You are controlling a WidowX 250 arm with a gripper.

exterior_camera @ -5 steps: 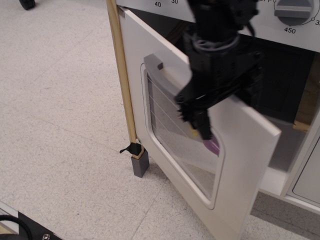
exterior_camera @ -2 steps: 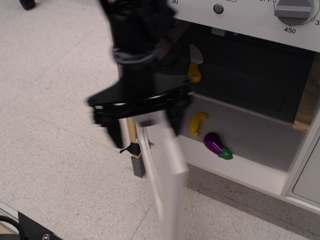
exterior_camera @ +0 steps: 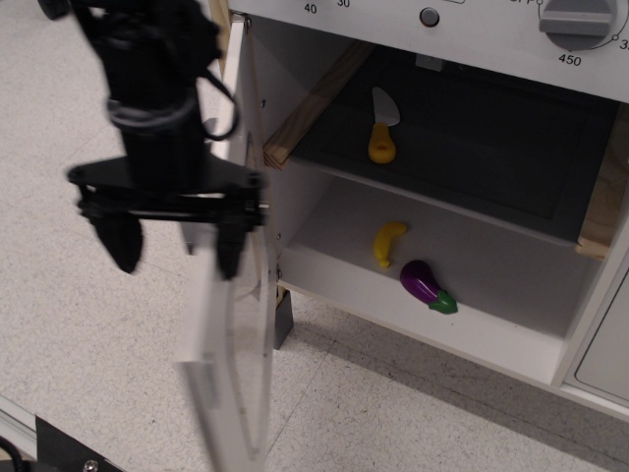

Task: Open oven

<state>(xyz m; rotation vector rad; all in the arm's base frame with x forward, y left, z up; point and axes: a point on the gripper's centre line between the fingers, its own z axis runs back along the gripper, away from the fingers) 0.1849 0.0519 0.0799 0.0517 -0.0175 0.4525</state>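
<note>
The silver-white oven [exterior_camera: 472, 39] has a numbered dial panel along the top with a grey dial [exterior_camera: 575, 20]. Its door [exterior_camera: 236, 364] is swung far out to the left, and I see it almost edge-on, with the clear window blurred. The cavity [exterior_camera: 491, 128] is fully exposed. My black gripper [exterior_camera: 177, 258] hangs in front of the door's outer face with its fingers spread wide apart, holding nothing. Its right finger [exterior_camera: 228, 258] is right by the door; I cannot tell whether it touches. The door handle is hidden behind the gripper.
Inside the oven, a yellow-handled toy knife [exterior_camera: 383, 123] lies on the dark upper shelf. A banana [exterior_camera: 388, 243] and a purple eggplant [exterior_camera: 426, 285] lie on the white floor. A recessed cabinet door [exterior_camera: 609, 344] is at the right. A grey leg [exterior_camera: 282, 320] stands on speckled flooring.
The door has swung from half open to wide open on the left. My gripper moved left with it and now stands open beside it, uncovering the oven's inside.
</note>
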